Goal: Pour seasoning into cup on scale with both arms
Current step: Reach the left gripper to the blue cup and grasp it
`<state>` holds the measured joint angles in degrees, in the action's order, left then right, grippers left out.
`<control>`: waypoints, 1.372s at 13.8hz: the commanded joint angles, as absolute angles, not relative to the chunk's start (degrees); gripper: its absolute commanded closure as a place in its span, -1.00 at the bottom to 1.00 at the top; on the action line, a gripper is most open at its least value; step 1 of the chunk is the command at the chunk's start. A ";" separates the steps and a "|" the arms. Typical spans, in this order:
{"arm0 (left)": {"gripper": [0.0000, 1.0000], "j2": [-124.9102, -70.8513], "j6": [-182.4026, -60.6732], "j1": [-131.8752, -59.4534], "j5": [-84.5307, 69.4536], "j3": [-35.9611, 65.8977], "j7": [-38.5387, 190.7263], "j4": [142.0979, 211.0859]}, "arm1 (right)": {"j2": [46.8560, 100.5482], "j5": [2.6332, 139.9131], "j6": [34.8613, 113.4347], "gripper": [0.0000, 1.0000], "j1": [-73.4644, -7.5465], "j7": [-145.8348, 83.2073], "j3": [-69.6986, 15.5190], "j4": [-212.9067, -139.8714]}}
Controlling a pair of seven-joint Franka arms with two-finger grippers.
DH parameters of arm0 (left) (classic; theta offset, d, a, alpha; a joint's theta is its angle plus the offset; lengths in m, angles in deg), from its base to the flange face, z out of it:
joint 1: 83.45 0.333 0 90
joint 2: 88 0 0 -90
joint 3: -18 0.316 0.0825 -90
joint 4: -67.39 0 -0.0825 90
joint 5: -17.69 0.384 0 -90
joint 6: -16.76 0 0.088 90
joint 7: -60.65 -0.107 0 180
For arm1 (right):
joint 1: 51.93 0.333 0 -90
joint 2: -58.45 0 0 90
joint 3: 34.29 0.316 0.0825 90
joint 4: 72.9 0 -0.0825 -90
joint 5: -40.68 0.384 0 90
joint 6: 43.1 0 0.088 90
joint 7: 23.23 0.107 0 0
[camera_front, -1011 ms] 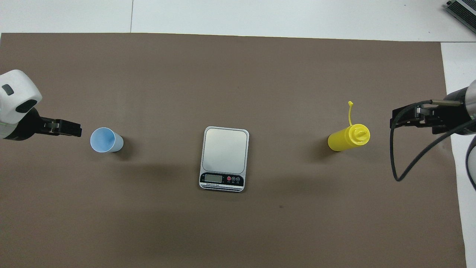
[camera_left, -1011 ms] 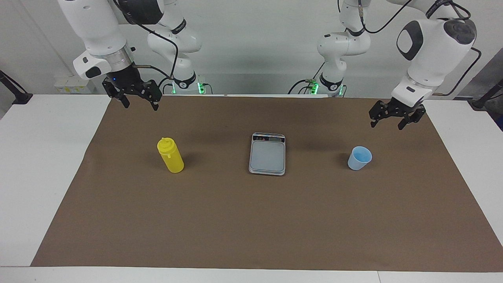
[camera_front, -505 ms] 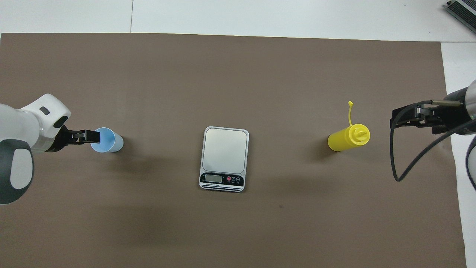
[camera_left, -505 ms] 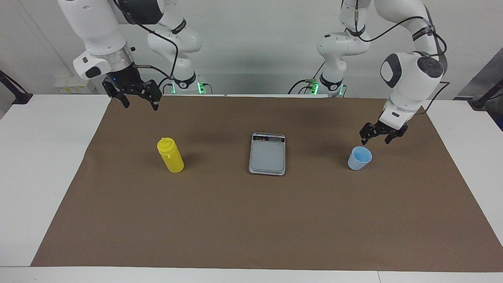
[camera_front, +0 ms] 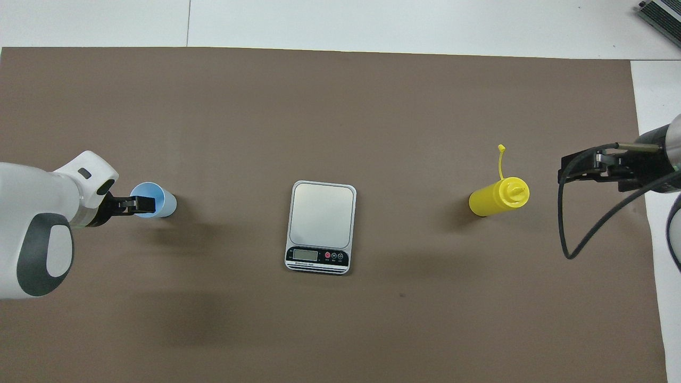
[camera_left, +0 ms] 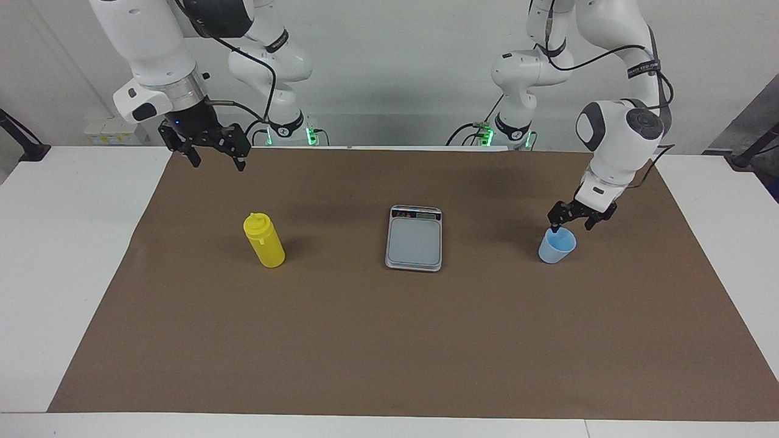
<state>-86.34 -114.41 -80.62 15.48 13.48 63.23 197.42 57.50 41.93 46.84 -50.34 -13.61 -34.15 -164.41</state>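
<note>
The light blue cup (camera_left: pixel 557 246) stands upright on the brown mat toward the left arm's end, apart from the scale. My left gripper (camera_left: pixel 572 224) is open and low over the cup's rim. In the overhead view the left gripper (camera_front: pixel 139 203) overlaps the cup (camera_front: pixel 162 201). I cannot tell whether it touches the cup. The silver-grey scale (camera_left: pixel 414 238) lies in the middle of the mat with nothing on its plate (camera_front: pixel 321 215). The yellow seasoning bottle (camera_left: pixel 265 241) stands upright toward the right arm's end (camera_front: pixel 497 198). My right gripper (camera_left: pixel 214 159) is open and empty, raised over the mat's right end.
The brown mat (camera_left: pixel 389 340) covers most of the white table (camera_left: pixel 67 255). A black cable (camera_front: pixel 564 234) hangs in a loop from the right wrist. The bottle's tethered tip cover (camera_front: pixel 500 154) sticks out from its cap.
My left gripper has come down and moved toward the scale, from beside the cup to just over its rim. The right arm, bottle, scale and cup have not moved.
</note>
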 commanded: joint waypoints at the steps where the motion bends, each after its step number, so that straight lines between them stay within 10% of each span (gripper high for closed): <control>1: -1.00 -86.85 -117.09 -78.80 14.96 13.07 63.55 198.35 | 56.34 42.97 46.64 -1.00 -51.23 -14.97 -33.85 -165.63; 9: -0.90 -90.01 -121.21 -79.84 14.96 12.90 68.55 199.58 | 56.34 42.97 46.64 -1.00 -51.23 -14.97 -33.76 -165.63; 13: 0.84 -90.28 -121.67 -80.20 14.96 12.90 69.44 200.20 | 56.34 42.97 46.64 -1.00 -51.23 -14.97 -33.76 -165.63; 19: 1.00 -91.16 -111.69 -80.28 14.96 12.90 67.86 192.93 | 56.34 42.97 46.64 -1.00 -51.23 -14.97 -33.76 -165.63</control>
